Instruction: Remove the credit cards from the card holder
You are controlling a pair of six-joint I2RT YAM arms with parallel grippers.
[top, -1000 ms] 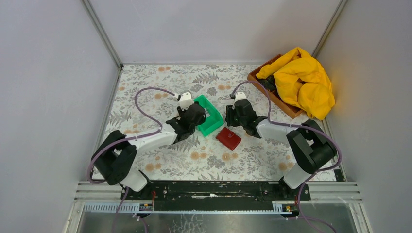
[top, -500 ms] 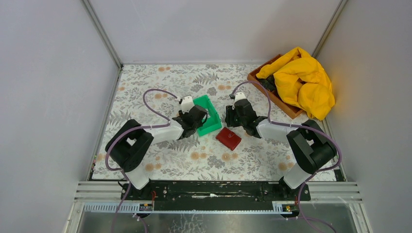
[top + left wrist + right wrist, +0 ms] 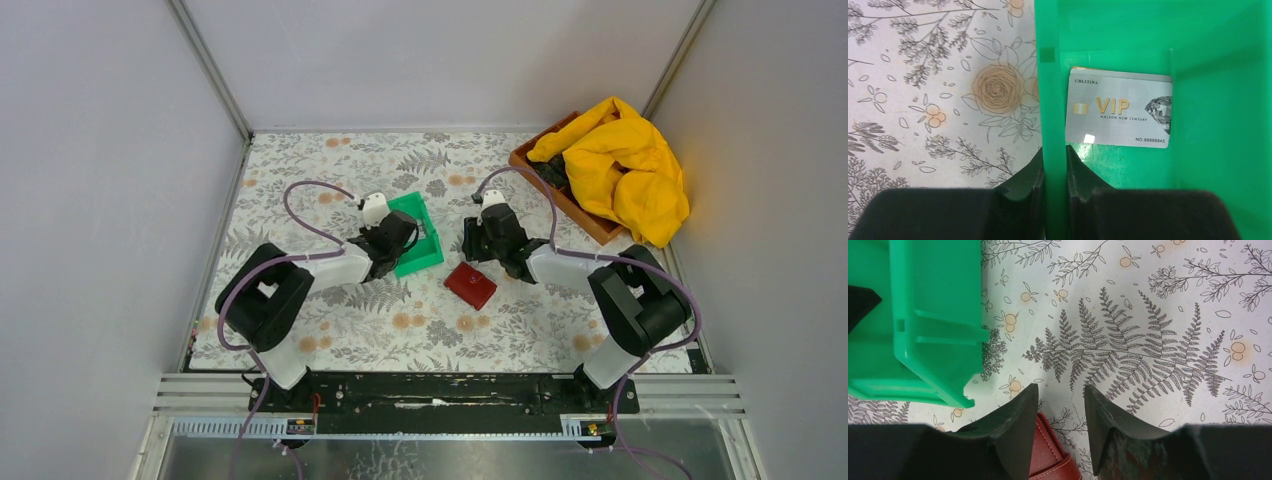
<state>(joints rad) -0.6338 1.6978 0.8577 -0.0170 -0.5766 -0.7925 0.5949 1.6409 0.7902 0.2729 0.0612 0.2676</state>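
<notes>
The dark red card holder (image 3: pixel 470 285) lies folded on the floral table, and its corner (image 3: pixel 1050 455) shows under my right gripper. A silver credit card (image 3: pixel 1118 111) lies flat inside the green bin (image 3: pixel 420 235), with a gold-tan edge (image 3: pixel 1083 68) peeking out from beneath it. My left gripper (image 3: pixel 1054 152) is shut on the bin's left wall (image 3: pixel 1054 100), one finger outside and one inside. Just beyond the holder's far corner my right gripper (image 3: pixel 1061 390) hovers open, holding nothing.
A wooden tray (image 3: pixel 560 190) with a yellow cloth (image 3: pixel 620 170) heaped on it stands at the back right. The bin's outer corner (image 3: pixel 933 315) sits left of my right gripper. Grey walls close off the table on three sides.
My left gripper has closed onto the green bin's wall, and the left arm's elbow has swung in. The bin has shifted slightly left. The right arm has stayed put.
</notes>
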